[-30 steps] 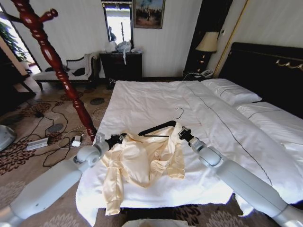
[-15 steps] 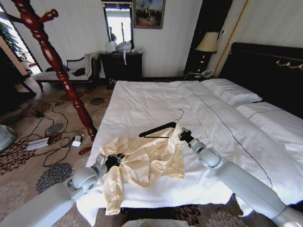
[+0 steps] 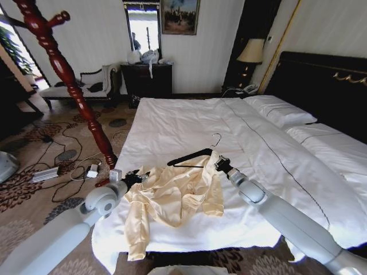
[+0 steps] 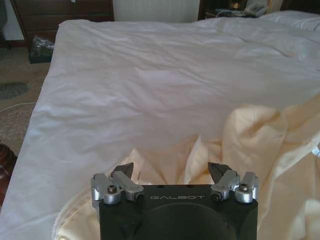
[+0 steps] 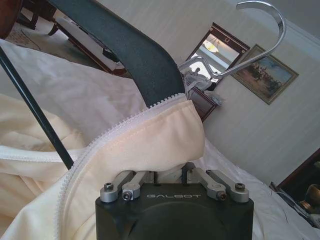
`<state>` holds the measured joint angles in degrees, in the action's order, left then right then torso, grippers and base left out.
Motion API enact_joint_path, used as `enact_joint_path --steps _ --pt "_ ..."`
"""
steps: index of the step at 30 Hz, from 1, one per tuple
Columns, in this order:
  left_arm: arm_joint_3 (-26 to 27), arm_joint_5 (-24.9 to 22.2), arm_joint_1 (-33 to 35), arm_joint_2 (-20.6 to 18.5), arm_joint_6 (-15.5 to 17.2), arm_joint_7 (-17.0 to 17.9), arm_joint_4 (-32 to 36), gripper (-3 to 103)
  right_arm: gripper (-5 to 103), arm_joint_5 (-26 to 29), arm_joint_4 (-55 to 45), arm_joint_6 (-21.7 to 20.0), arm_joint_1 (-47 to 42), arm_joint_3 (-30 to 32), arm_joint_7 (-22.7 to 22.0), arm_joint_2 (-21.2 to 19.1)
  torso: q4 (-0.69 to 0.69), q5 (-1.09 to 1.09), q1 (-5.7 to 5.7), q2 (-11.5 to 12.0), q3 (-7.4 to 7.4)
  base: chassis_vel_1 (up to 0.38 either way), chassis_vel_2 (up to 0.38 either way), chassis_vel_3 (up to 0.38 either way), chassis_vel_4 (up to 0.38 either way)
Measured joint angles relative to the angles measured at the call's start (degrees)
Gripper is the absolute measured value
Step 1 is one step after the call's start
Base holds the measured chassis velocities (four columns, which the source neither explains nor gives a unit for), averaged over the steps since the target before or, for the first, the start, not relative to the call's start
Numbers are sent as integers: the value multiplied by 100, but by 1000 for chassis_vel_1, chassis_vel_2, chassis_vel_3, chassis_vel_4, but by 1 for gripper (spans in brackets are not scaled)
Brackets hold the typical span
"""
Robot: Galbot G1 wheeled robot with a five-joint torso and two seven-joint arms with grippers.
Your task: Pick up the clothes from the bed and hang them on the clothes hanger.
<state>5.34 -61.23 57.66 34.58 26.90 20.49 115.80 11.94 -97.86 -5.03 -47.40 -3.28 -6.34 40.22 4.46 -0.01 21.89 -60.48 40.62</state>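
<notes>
The cream-yellow clothes point(image 3: 172, 197) lie crumpled on the near part of the bed point(image 3: 172, 123). The black clothes hanger point(image 3: 189, 156) rests at their far edge with its silver hook pointing up the bed. My left gripper point(image 3: 135, 178) hovers at the garment's left shoulder. In the left wrist view it point(image 4: 171, 171) is open, fingers spread over the cream fabric point(image 4: 270, 145). My right gripper point(image 3: 218, 164) sits at the collar beside the hanger. In the right wrist view it point(image 5: 170, 172) is shut on the zippered edge of the clothes point(image 5: 150, 140), and the hanger's arm point(image 5: 135, 55) slips under that edge.
A tall dark-red coat stand point(image 3: 69, 80) rises left of the bed, with cables and a power strip point(image 3: 49, 172) on the carpet by its foot. Pillows point(image 3: 281, 112) and the dark headboard point(image 3: 327, 80) are at the right. A dresser point(image 3: 148, 80) stands by the far wall.
My left gripper was lower on the garment half a second ago and has moved back up to its left shoulder edge. The right gripper and hanger have stayed put.
</notes>
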Motion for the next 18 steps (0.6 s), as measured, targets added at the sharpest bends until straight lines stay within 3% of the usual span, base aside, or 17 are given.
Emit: enact_joint_path --steps 2,4,6,8,15,18 --pt "27 186 174 -145 100 -127 68 91 23 0 -2 0 -21 23 0 -15 -2 0 0 0 0 0 0 0 0" --pt "3 669 262 -282 -27 -385 121 98 23 7 -2 0 -27 46 -1 -22 -1 2 -1 0 -1 0 0 0 0" --pt "-25 684 267 -295 -110 -467 161 99 23 10 -3 0 -26 46 0 -18 -1 3 -1 0 -1 0 0 0 0" --pt "-92 164 229 -197 -198 -399 259 100 23 21 -12 0 -4 26 0 0 0 2 0 0 0 0 0 0 0" --pt "-168 -490 132 46 -252 -158 126 102 23 72 -79 -19 20 -27 0 -36 1 1 0 0 0 0 0 0 0" --pt "-153 -716 142 91 -246 -107 16 88 23 97 -82 -26 27 -16 -3 -56 -1 2 0 0 0 0 0 0 0"
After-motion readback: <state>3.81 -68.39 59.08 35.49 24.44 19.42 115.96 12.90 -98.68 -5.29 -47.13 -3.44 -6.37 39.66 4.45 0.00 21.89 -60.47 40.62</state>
